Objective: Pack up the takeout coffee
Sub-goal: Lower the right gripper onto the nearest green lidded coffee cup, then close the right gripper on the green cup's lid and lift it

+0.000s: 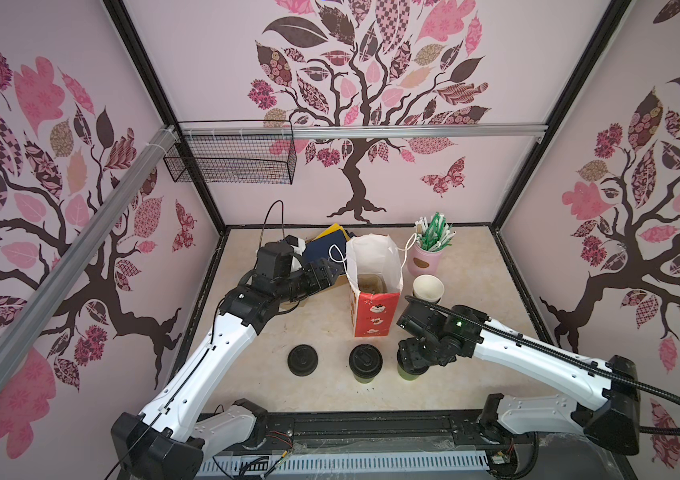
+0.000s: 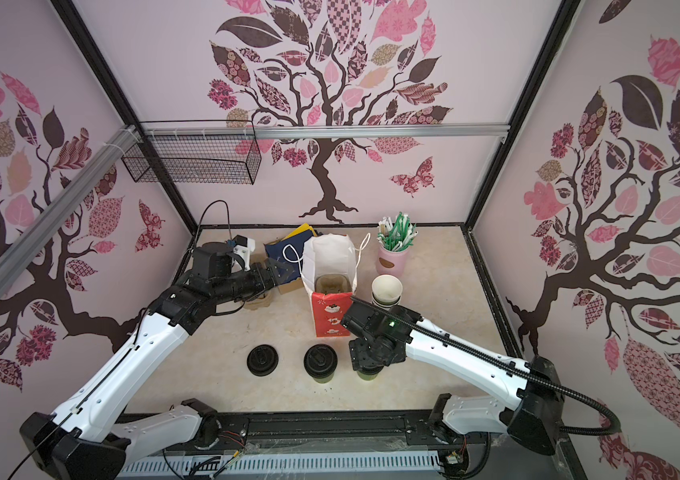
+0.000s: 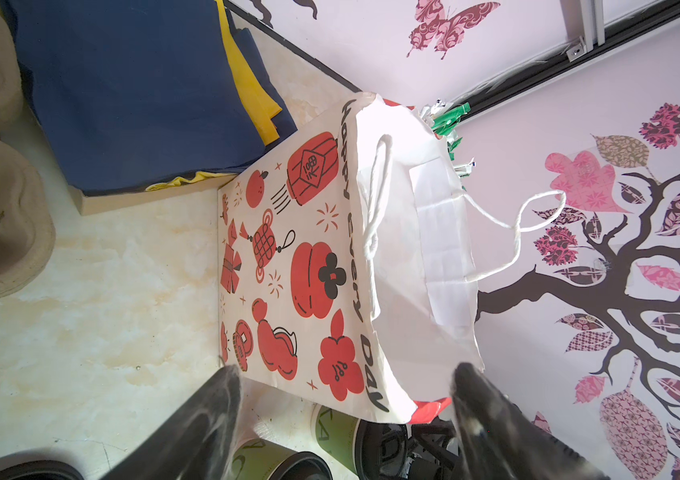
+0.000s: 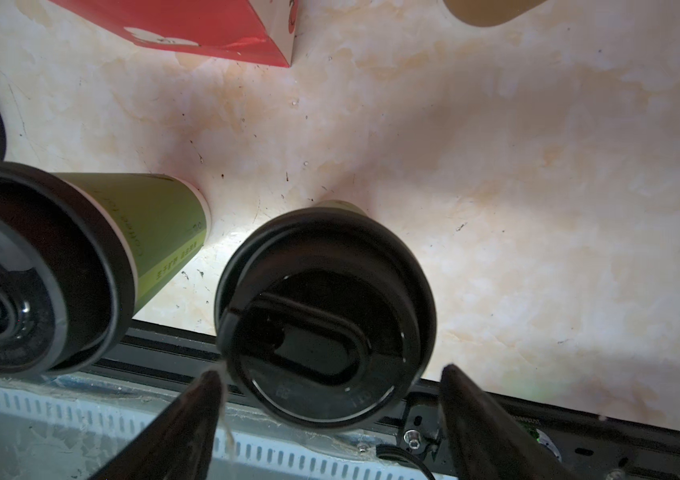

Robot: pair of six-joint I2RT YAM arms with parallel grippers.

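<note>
Marbled surface (image 1: 330, 392): my right arm (image 1: 538, 349) bends down over one coffee (image 4: 326, 316) near the front edge, jaws spread either side of it (contact unclear); the second coffee (image 1: 365, 363) stands just beside it. Left arm (image 1: 213, 345) reaches toward the bag (image 1: 373, 291), jaws spread.

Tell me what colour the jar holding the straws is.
The jar is pink, clearest in a top view.

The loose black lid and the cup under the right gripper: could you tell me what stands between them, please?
The other lidded cup stands between the loose lid and the right-hand cup, as both top views show.
</note>
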